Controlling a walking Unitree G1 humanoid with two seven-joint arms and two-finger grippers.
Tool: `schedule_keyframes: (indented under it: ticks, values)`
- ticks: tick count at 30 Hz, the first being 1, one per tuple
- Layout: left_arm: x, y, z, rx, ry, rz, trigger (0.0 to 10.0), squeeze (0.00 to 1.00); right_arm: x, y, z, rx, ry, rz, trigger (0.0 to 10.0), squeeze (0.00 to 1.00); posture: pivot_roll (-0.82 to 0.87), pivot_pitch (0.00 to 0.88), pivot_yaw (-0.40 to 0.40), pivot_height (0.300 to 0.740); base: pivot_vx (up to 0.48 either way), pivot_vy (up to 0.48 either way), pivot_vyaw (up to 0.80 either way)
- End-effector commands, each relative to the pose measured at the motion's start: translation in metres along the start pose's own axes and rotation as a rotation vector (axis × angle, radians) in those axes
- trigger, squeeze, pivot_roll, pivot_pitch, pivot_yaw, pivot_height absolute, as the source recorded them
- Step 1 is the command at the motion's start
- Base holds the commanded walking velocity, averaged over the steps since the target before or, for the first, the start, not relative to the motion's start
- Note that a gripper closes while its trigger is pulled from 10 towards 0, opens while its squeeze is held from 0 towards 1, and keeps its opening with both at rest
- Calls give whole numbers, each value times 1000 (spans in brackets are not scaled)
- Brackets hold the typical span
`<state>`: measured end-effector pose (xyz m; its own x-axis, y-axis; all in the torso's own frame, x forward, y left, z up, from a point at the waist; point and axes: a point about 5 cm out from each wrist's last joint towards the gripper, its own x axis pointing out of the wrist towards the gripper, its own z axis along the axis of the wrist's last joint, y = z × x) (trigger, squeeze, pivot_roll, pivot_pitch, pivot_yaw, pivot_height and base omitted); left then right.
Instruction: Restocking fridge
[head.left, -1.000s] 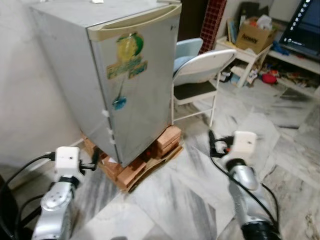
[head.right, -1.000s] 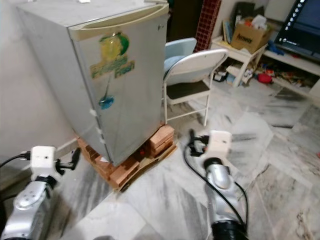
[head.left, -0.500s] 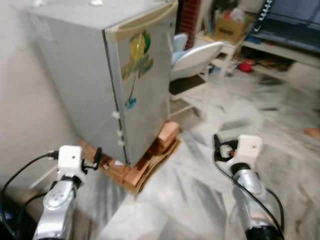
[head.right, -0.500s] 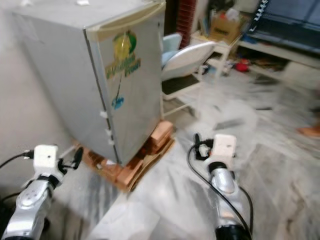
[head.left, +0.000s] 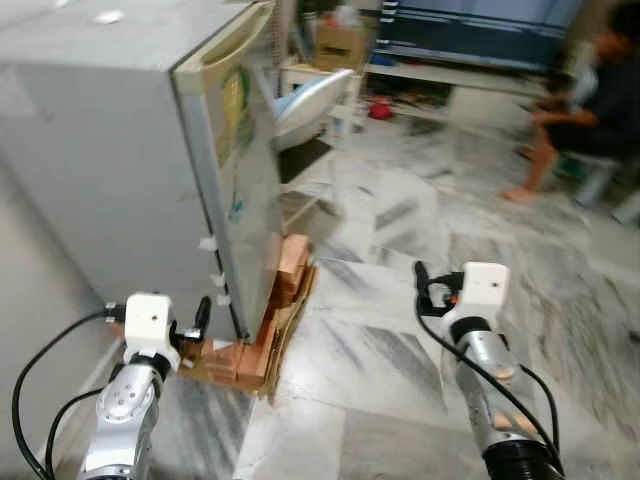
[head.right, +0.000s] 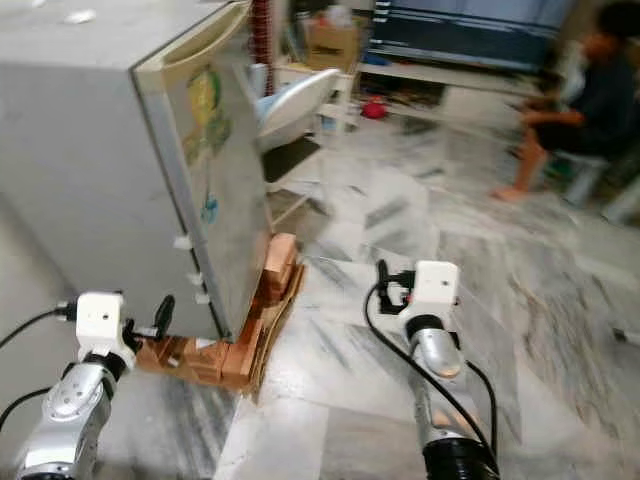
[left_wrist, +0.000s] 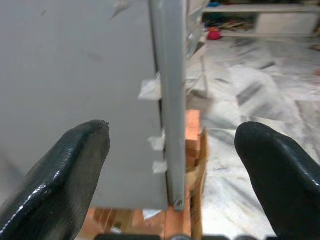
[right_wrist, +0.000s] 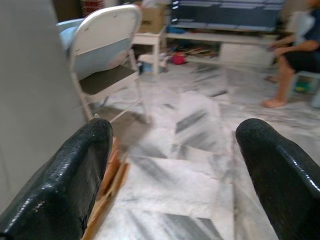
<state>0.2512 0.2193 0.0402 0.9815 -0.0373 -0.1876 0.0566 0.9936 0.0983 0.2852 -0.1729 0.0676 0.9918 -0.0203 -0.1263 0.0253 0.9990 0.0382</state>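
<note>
Approaching the shut fridge (head.left: 150, 150), both the left hand (left_wrist: 170, 165) and right hand (right_wrist: 172, 165) gape empty; better to square up to its door.

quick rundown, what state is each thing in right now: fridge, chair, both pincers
fridge: door shut, standing raised on bricks
folding chair: unfolded, upright beside the fridge, seat bare
left pincer: open, holding nothing, aimed at the fridge's door edge
right pincer: open, holding nothing, over the marble floor
person: seated at the far side of the room
</note>
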Motion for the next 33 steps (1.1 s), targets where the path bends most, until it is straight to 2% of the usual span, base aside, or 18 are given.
schedule_keyframes:
  ticks: [1,13,17,25,33]
  values:
    - [7,-7,8,12,-29,-23,10000,0,2,-12,8,-22,-30,-32,10000,0,30,0,-34,740,334,334,-800]
    - [5,-15,9,-2,-55,-71,10000,0,4,-9,8,-21,-31,-26,10000,0,36,0,-35,740,0,0,-800]
    - [6,-17,9,-4,-58,-79,10000,0,4,-8,8,-19,-34,-23,10000,0,35,0,-33,740,298,0,-655]
    - [7,-15,9,1,-56,-68,10000,0,4,-8,8,-23,-36,-23,10000,0,31,0,-29,740,393,0,0]
    - [8,-15,9,0,-51,-56,10000,0,4,-7,9,-22,-45,-23,10000,0,31,0,-26,740,373,300,0]
